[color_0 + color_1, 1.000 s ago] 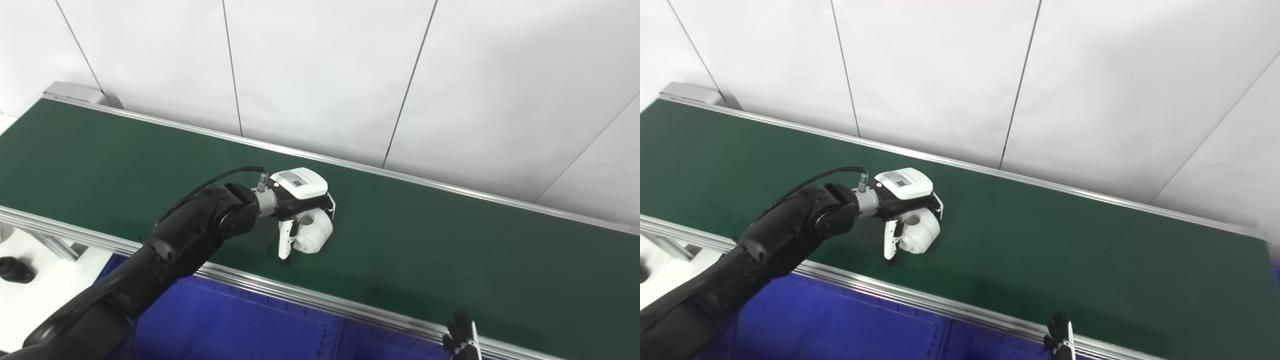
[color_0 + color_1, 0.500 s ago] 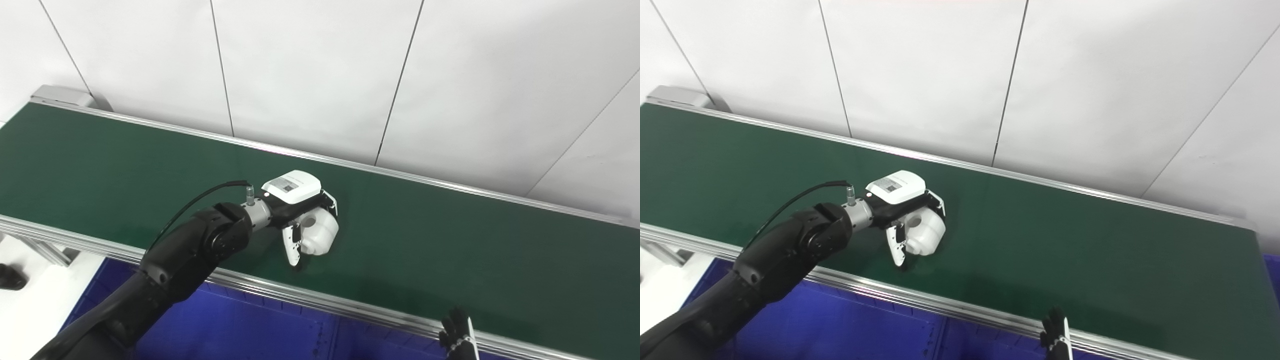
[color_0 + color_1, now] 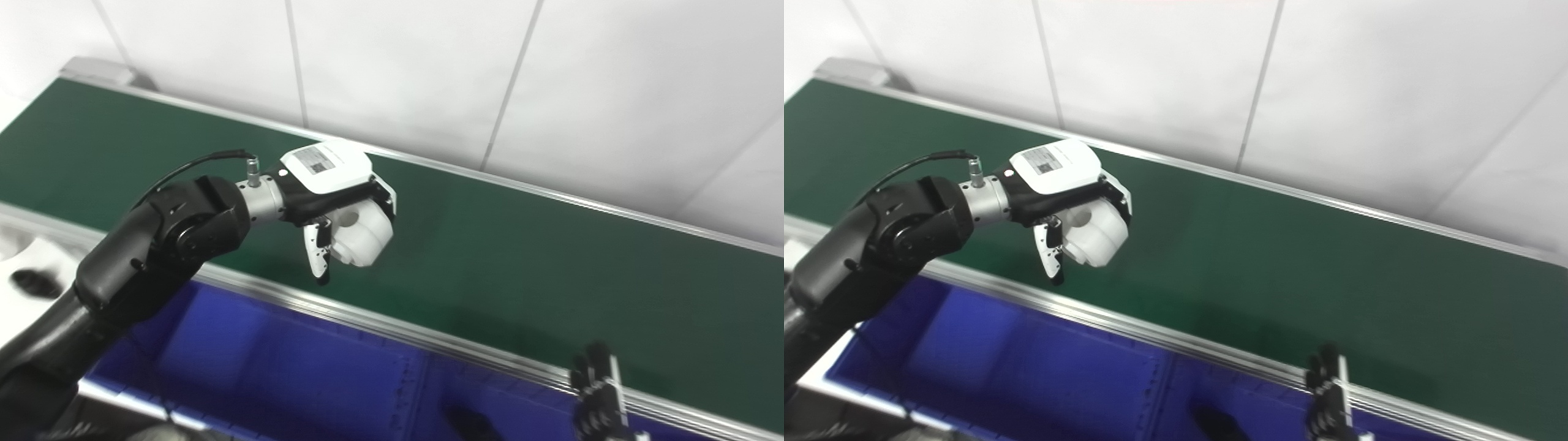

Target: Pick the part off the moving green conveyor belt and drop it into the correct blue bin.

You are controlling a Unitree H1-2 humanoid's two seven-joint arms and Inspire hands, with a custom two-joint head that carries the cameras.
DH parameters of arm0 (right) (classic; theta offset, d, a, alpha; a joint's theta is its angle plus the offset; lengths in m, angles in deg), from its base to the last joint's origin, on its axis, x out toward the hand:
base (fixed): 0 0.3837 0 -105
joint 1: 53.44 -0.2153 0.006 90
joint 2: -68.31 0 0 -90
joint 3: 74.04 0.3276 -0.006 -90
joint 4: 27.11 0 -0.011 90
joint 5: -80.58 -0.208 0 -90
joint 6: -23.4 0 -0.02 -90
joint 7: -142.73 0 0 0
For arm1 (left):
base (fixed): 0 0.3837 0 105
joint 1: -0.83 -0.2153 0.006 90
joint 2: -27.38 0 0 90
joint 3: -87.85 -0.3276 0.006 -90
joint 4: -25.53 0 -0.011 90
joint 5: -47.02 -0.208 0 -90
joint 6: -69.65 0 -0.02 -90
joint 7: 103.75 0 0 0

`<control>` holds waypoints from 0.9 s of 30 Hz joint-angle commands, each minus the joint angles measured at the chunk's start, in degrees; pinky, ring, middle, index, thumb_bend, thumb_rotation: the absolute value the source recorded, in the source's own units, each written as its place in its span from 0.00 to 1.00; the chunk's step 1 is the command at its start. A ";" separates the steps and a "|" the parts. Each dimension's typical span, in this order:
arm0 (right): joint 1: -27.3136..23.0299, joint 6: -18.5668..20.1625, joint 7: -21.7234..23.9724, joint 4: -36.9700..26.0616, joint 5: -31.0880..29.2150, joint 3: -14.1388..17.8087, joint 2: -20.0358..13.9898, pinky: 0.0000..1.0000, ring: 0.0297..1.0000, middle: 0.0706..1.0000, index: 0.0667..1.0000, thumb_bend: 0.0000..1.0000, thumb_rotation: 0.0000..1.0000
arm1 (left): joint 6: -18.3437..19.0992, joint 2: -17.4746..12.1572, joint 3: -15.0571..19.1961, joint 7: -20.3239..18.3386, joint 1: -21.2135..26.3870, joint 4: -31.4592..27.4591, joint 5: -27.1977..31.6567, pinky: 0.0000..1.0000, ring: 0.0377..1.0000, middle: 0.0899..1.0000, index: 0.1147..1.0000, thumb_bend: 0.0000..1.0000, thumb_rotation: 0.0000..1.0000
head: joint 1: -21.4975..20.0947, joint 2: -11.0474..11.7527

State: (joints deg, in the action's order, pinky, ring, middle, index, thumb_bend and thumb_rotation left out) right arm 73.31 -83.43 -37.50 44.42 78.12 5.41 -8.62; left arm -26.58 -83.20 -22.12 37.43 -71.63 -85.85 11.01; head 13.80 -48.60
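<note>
The white part point(image 3: 362, 236) sits clasped in the left hand point(image 3: 334, 196) above the green conveyor belt point(image 3: 520, 263), its far side hidden by the fingers. The right hand point(image 3: 597, 392) is cut off at the bottom edge by the blue bin point(image 3: 275, 373); I cannot tell its pose. A dark blurred shape point(image 3: 1216, 422) in the bin is unidentifiable.

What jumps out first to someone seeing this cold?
The left hand, white-shelled on a black arm, is closed on a rounded white plastic part above the near side of the long dark green conveyor belt. Below the belt's metal rail sit deep blue bins. The right hand shows dark fingers and part of the hand at the bottom edge.
</note>
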 commanded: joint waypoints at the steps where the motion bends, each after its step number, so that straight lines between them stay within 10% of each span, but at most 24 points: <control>1: -0.44 0.35 1.08 -2.15 -1.66 0.76 -0.68 1.00 0.99 1.00 1.00 0.84 1.00 | 0.78 -2.52 1.21 -1.59 -1.02 -2.33 1.97 0.34 0.39 0.45 0.40 0.52 0.00 | 3.48 -0.23; 7: -1.65 0.70 2.62 -1.06 -5.09 2.00 -2.62 1.00 1.00 1.00 1.00 0.87 1.00 | 0.60 -5.79 2.55 -3.94 -6.49 -4.09 1.08 0.44 0.47 0.48 0.38 0.52 0.00 | 6.66 0.14; 11: -1.62 0.83 2.88 -0.66 -5.22 2.41 -2.77 1.00 0.99 1.00 1.00 0.86 1.00 | 1.87 -6.86 5.35 -3.96 -10.05 -3.91 2.29 0.24 0.26 0.36 0.42 0.52 0.00 | 5.01 0.06; 17: -1.77 0.19 3.38 0.19 -5.38 2.28 -2.50 0.98 0.97 1.00 1.00 0.86 1.00 | -1.63 -8.93 8.22 -0.52 -14.82 -0.80 0.27 0.28 0.32 0.38 0.43 0.53 0.00 | 2.28 0.48; 27: -2.39 0.55 3.89 0.48 -5.19 2.29 -2.07 0.98 0.97 1.00 1.00 0.86 1.00 | -4.22 -9.23 4.34 -1.93 -16.12 5.61 -5.75 0.29 0.33 0.38 0.43 0.53 0.00 | 1.26 0.99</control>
State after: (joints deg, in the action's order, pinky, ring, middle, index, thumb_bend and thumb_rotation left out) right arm 70.85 -82.31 -34.20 46.34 72.97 7.64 -11.14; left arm -29.74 -90.74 -17.61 35.01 -88.87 -79.99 6.86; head 15.64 -47.64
